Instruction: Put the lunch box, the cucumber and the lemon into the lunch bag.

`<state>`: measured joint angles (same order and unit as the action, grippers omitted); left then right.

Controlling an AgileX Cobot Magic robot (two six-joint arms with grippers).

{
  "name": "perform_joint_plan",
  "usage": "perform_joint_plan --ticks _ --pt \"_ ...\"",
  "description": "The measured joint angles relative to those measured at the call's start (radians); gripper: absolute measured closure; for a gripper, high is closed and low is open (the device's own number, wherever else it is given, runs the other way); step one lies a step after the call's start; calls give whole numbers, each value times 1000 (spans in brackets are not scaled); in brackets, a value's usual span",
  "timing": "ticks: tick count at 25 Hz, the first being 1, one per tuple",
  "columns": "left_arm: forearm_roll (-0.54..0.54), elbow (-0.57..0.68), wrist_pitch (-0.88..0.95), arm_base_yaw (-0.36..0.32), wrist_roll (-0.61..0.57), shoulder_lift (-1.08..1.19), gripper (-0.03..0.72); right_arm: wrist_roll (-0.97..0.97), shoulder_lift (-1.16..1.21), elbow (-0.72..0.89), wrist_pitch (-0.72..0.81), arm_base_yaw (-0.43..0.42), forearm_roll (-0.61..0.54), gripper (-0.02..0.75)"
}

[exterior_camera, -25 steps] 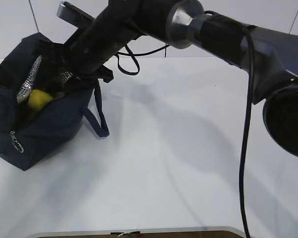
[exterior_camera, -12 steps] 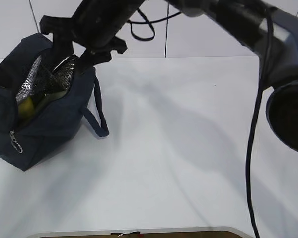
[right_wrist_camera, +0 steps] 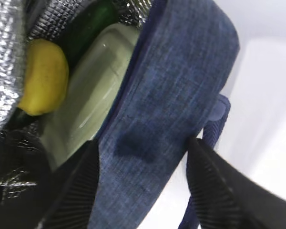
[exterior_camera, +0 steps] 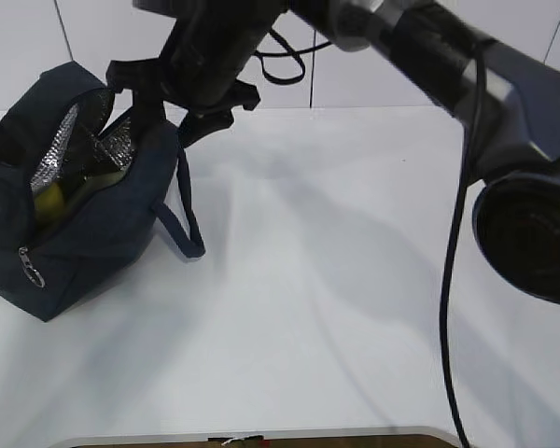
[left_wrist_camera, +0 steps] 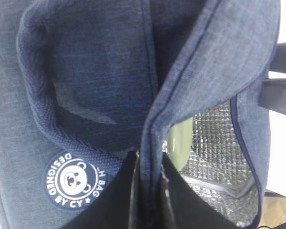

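The navy lunch bag [exterior_camera: 93, 233] stands open at the table's left, its silvery lining showing. The right wrist view looks into it: the yellow lemon [right_wrist_camera: 43, 78] rests against the lunch box's pale green lid [right_wrist_camera: 93, 90], with the dark cucumber [right_wrist_camera: 88, 26] beyond them. In the exterior view only a bit of the lemon [exterior_camera: 47, 198] shows. My right gripper [exterior_camera: 173, 119] is open at the bag's right rim, its jaws on either side of the bag wall [right_wrist_camera: 171, 86] and not touching it. My left gripper [left_wrist_camera: 150, 160] is shut on the bag's rim fabric [left_wrist_camera: 181, 95], beside the lunch box [left_wrist_camera: 178, 140].
The right arm [exterior_camera: 429, 56] reaches across from the upper right above the white table [exterior_camera: 336, 299]. A bag handle loop [exterior_camera: 189, 224] hangs down the bag's right side onto the table. A wall stands behind the table's far edge.
My right gripper has risen out of the bag's opening and shifted to the right, to its rim. The lemon now sits lower in the bag and is mostly hidden.
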<state>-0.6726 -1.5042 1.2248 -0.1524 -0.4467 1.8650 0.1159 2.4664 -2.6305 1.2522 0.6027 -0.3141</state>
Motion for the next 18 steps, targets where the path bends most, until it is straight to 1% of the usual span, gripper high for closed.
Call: perform_joint_plan --ticks 7,16,18 --pt "-2 0 0 0 0 0 680 9 47 0 0 0 -19 272" --pt "14 0 0 0 0 0 680 11 58 0 0 0 -16 272" --pt "17 0 0 0 0 0 680 13 56 0 0 0 7 272"
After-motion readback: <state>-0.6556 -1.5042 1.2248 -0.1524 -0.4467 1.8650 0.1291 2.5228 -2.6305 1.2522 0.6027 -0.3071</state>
